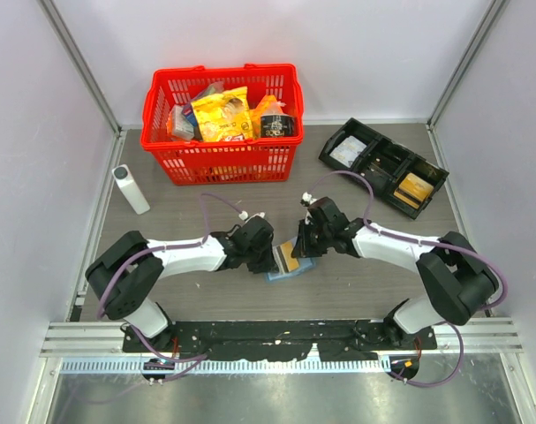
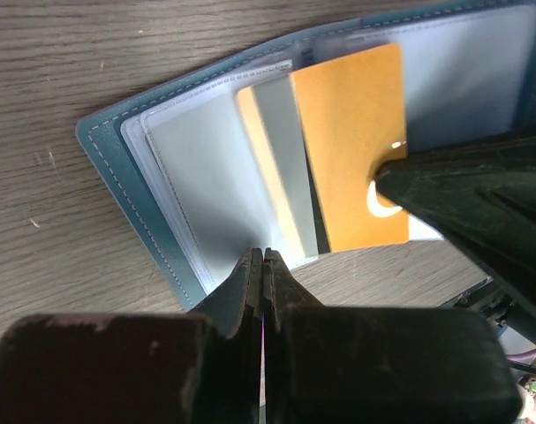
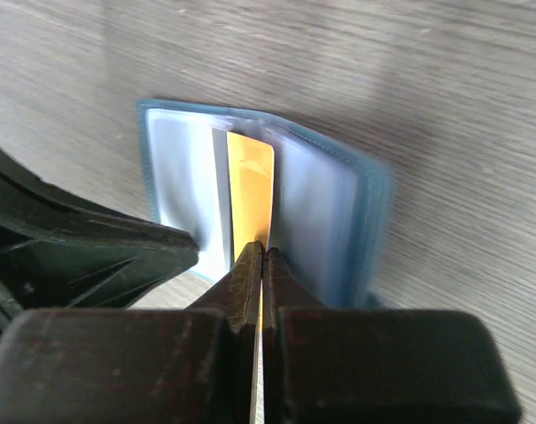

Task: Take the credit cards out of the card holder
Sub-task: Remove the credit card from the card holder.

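- Presently, the holder (image 2: 124,177) lies open on the worktop (image 2: 73,53), between the two hands and well apart from the red basket (image 1: 222,124).
- Grip, right: the right hand (image 3: 260,256) is closed on one edge of a tan card (image 2: 351,150), which stands partly out of its clear sleeve.
- Grip, left: the left hand (image 2: 263,261) is closed tight at the near edge of a neighbouring sleeve, apparently pinching it to anchor the holder.
- Risk 1, holder dragged along: the left hand's hold is on thin, slick plastic. If it slips, the holder is likely to ride with the card rather than release it.
- Risk 2, card lost: the right hand grips only a narrow margin. A pull off the sleeve's axis could bind the card and strip it from the grip.
- Risk 3, sleeve damage: a hard pull against a pinched sleeve could stretch or tear it.
- Risk 4, contact: the hands work just beside each other, so a wide swing could knock one into the other.
- Risk 5, incomplete task: any second card behind a sleeve could be overlooked.
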